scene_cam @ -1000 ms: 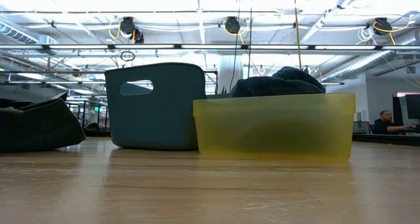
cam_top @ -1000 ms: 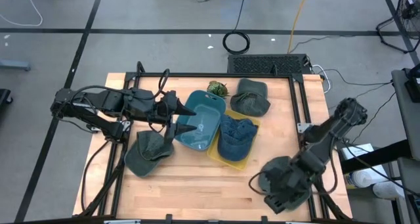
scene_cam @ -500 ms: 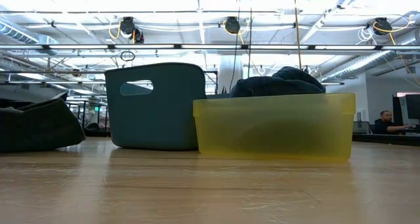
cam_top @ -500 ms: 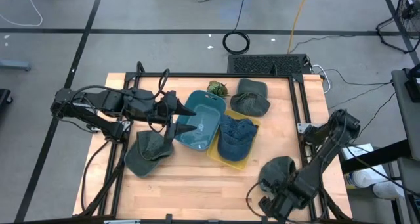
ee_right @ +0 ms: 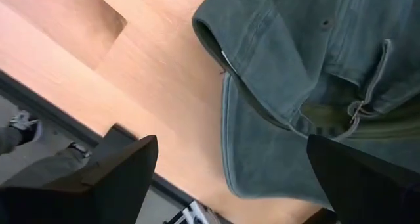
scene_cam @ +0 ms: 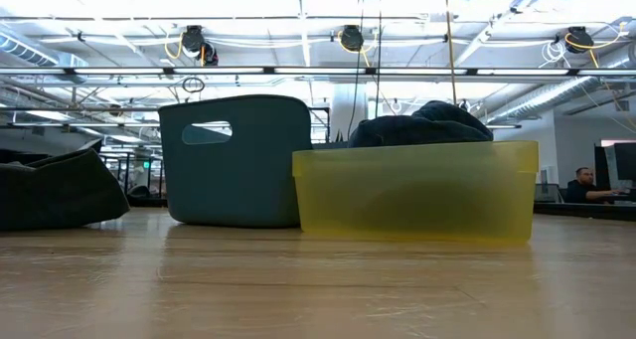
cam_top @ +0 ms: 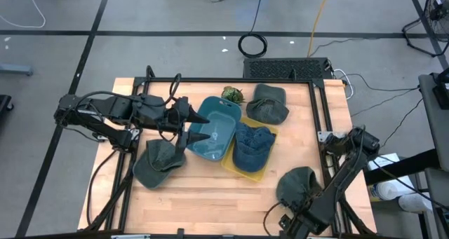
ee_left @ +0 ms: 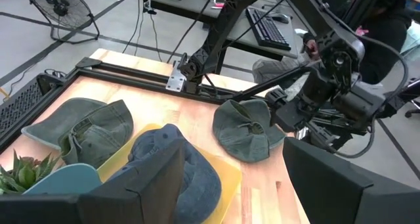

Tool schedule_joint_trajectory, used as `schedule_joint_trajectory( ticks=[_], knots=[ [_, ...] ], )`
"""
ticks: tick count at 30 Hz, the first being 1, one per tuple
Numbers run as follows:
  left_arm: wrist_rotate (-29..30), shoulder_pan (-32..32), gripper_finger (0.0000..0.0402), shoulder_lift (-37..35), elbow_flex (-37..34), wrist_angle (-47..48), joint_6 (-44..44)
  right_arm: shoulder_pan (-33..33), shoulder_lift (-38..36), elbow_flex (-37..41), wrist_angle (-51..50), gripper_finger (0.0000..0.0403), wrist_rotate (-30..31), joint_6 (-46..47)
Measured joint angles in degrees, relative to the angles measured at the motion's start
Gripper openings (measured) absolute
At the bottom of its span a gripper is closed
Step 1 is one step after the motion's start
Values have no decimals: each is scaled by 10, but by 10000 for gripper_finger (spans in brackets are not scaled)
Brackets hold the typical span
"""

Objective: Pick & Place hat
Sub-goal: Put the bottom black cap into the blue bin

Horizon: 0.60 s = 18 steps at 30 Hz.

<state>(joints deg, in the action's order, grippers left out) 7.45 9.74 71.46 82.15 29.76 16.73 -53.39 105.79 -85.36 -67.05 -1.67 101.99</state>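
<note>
**Right claw sitting just off the near-right cap, empty and spread wide**

The green cap point(cam_top: 297, 183) nearest the right arm is lying on the tabletop point(cam_top: 217, 197) at about 4 o'clock from the table's middle, close to the front-right corner. The right claw point(cam_top: 295, 223) is hanging just beyond it, toward 6 o'clock of the cap, at the tabletop's front edge, with its fingers standing wide and nothing between them. In the right wrist view the cap point(ee_right: 315, 86) is filling most of the frame ahead of the two dark fingers point(ee_right: 111, 178), its underside and strap buckle turned up and its brim edge running across the line between the fingers. So the cap is lying straight ahead of this claw and very near.

The left claw point(cam_top: 193, 123) is waiting over the teal bin point(cam_top: 214, 130), at about 10 o'clock from the table's middle, partly spread and holding nothing. It is well apart from that cap. A second green cap point(cam_top: 156, 162) is lying just beside the left arm at 8 o'clock, a third point(cam_top: 268, 102) at 1 o'clock, and a blue cap point(cam_top: 251, 144) is resting in the yellow bin point(cam_top: 242, 170) beside the teal one.

For the near-right cap, the right arm is plainly the nearer. Any grasp would likely call for a short reach forward, toward 12 o'clock.
</note>
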Motion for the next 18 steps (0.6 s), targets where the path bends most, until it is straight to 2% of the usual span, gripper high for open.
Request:
schedule_joint_trajectory(
  ticks=[5, 10, 18],
  knots=[
    [0, 0, 269, 0, 0, 0, 0, 0, 25, 0, 0, 380, -2, -8],
    [0, 0, 269, 0, 0, 0, 0, -2, 56, 0, 2, 380, -31, -9],
    [0, 0, 269, 0, 0, 0, 0, -4, 96, 0, -6, 380, -29, -9]
  ],
)
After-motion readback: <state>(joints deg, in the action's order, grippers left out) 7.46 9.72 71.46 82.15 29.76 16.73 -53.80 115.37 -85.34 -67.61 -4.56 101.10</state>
